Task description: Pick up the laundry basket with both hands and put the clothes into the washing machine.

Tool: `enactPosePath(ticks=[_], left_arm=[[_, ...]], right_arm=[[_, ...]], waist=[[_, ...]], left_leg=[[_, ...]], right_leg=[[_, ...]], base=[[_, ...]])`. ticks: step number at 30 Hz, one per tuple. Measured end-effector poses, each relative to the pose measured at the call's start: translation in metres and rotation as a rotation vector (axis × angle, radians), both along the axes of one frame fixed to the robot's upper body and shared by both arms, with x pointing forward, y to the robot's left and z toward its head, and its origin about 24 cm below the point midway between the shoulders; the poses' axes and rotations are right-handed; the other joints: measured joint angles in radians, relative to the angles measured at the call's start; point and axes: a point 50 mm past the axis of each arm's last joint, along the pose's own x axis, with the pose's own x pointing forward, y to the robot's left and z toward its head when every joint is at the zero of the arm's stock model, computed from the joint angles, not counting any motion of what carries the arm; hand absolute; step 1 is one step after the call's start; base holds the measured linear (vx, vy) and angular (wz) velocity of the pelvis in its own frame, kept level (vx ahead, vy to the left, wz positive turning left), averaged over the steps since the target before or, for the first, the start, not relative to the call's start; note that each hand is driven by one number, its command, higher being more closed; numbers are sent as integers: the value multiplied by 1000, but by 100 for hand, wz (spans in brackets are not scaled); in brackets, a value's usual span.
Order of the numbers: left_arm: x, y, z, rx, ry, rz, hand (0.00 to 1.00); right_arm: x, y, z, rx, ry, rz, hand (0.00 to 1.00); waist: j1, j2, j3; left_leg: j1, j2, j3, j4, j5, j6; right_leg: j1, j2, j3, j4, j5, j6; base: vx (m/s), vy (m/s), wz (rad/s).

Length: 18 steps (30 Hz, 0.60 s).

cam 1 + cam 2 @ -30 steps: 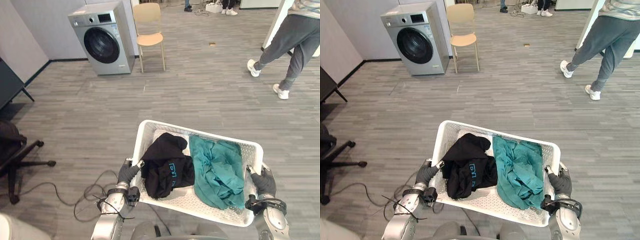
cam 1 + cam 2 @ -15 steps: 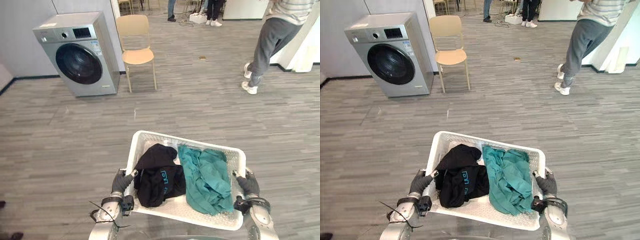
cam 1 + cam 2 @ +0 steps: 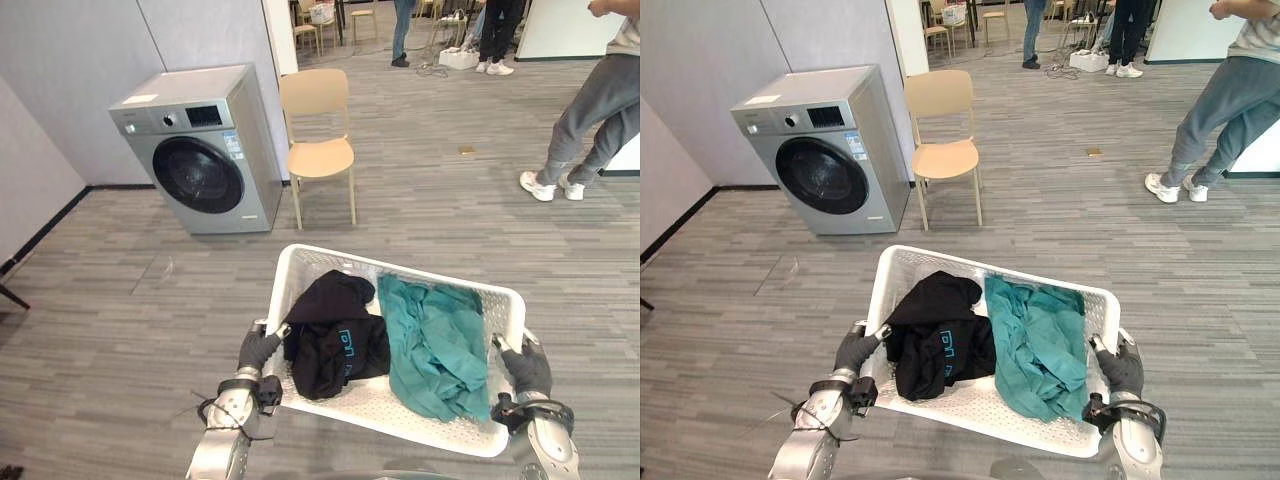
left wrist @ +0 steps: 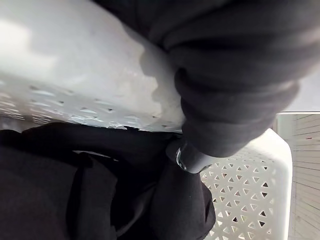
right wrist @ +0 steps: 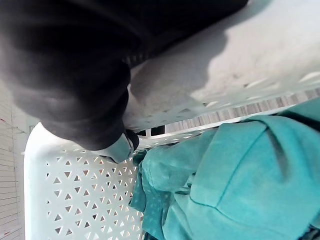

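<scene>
Gripping the laundry basket [image 3: 330, 258] at its two short ends, the robot holds it off the floor in front of its body. The left hand [image 3: 258, 350] curls its fingers over the left rim and the right hand [image 3: 527, 368] clamps the right rim the same way. This shares the load and, in my judgement, stops the basket from tipping. A black garment [image 3: 335, 340] lies in the left half and a teal garment [image 3: 435, 345] in the right half. The washing machine [image 3: 205, 150] stands well ahead and to the left against the wall, with a chair [image 3: 320, 125] just beside it. Its round door appears closed. A person [image 3: 590, 110] stands at the far right. Current step: carrying. Loading will probably require one free hand.
</scene>
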Motion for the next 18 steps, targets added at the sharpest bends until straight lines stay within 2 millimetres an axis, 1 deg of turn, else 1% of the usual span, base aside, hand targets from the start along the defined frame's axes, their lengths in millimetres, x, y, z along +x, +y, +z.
enactPosePath(ticks=[1,2,3,4,5,6,7,8,9,10,11,12,13,14,15,16,18], left_arm=[[-1,1,0,1,2,2,100],[-2,3,-1,3,6,12,100],[-2,2,-2,1,8,11,100],[-2,-1,-2,-9,9,10,100],[-2,-3,-2,-13,10,3,100],[-3,-5,-3,-18,14,-2,100],[-6,-8,-5,-27,24,-5,100],[-10,-5,-11,-18,53,-1,100],[-11,-4,-11,-10,60,-4,100],[-12,-1,-12,5,65,-10,100],[-12,-2,-13,3,68,-9,100],[-12,0,-13,4,69,-2,100],[-11,0,-13,4,70,0,100],[-10,0,-15,2,74,0,100],[-10,-1,-17,1,82,-1,100],[-24,-7,-34,-28,168,13,100],[-24,-7,-34,-28,168,13,100]], right_arm=[[1,2,0,2,-2,6,100],[2,3,0,4,-1,8,100],[2,3,0,1,1,4,100],[2,0,1,-10,4,0,100],[1,-2,1,-19,7,-2,100],[1,-4,1,-29,12,-2,100],[-1,-7,0,-42,23,-3,100],[-6,-4,-9,-11,56,-16,100],[-8,-3,-13,-2,69,-20,100],[-11,-1,-16,10,82,-21,100],[-11,-1,-16,10,83,-16,100],[-9,0,-16,15,79,-6,100],[-9,1,-18,19,80,-2,100],[-8,1,-18,20,80,-1,100],[-8,1,-21,26,91,-1,100],[-13,-7,-41,25,178,0,100],[-13,-7,-41,25,178,0,100]], waist=[[3,-2,1],[15,-11,6],[18,-18,10],[12,-21,10],[4,-19,9],[-8,-15,6],[-15,1,-4],[-20,-28,-33],[-24,-40,-45],[-38,-46,-51],[-37,-44,-50],[-37,-37,-49],[-37,-11,-49],[-37,-2,-50],[-40,2,-57],[-10,-46,-51],[-10,-45,-51]], left_leg=[[-32,19,15,-26,-9,15],[-67,55,79,-144,-36,54],[-77,57,126,-280,-57,72],[-74,34,162,-504,-73,72],[-71,8,162,-630,-72,71],[-59,-40,147,-812,-47,60],[-43,-85,148,-991,66,70],[4,-108,171,-1043,34,54],[21,-120,180,-1073,37,58],[63,-120,175,-1151,42,50],[81,-116,178,-1177,44,46],[107,-106,187,-1202,44,46],[132,-88,194,-1224,44,46],[152,-71,200,-1234,44,46],[167,-68,209,-1233,44,43],[213,-158,178,-1281,-12,-7],[213,-158,178,-1281,-12,-7]], right_leg=[[22,-3,10,-21,0,1],[66,-18,37,-54,-4,21],[91,-38,51,-68,-15,42],[104,-60,52,-63,-35,77],[107,-68,54,-48,-48,100],[104,-77,58,-9,-70,138],[93,-73,74,54,-92,171],[74,-86,99,130,-100,183],[50,-88,117,183,-89,196],[-34,-79,151,310,-77,179],[-54,-80,157,307,-100,158],[-79,-88,167,286,-126,159],[-127,-100,172,251,-135,171],[-167,-107,178,216,-134,172],[-194,-139,181,71,-89,178],[-176,-214,188,-21,26,260],[-176,-214,188,-21,26,260]], base=[[482,24,-60],[398,44,-44],[468,61,-44],[380,70,-23],[368,105,-13],[399,163,-18],[552,207,-25],[515,160,-18],[523,81,-1],[462,28,-1],[413,18,-18],[326,-13,-40],[267,-82,-46],[307,-154,-41],[205,-130,-24],[104,-73,-9],[0,0,0]])
